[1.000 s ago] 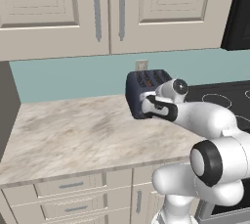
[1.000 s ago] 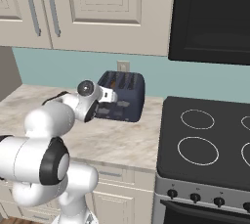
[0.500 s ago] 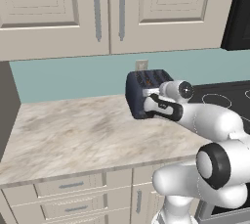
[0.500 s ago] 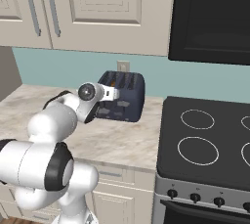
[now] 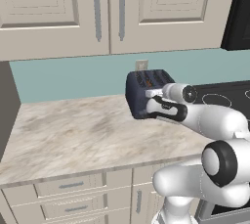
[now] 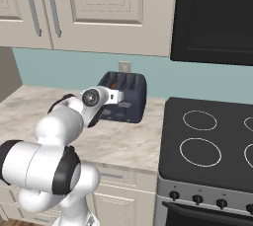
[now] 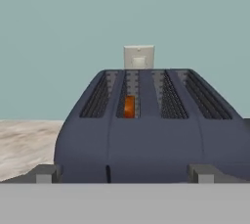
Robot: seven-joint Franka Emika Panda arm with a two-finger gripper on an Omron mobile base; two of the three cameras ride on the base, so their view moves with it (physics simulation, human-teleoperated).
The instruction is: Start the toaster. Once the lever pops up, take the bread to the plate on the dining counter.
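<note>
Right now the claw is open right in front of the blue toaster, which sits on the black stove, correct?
Not quite. The toaster sits on the marbled worktop, beside the stove, as the right base view shows. The rest holds: the open claw is right in front of it.

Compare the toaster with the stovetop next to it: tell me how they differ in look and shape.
The toaster is a dark navy box with rounded corners standing up from the marbled worktop; the stovetop is flat and black, level with it. The toaster has long slots on top; the stovetop bears white burner rings. The open gripper is at the toaster's front; the stovetop is untouched. Both are dark and stand below the teal wall.
</note>
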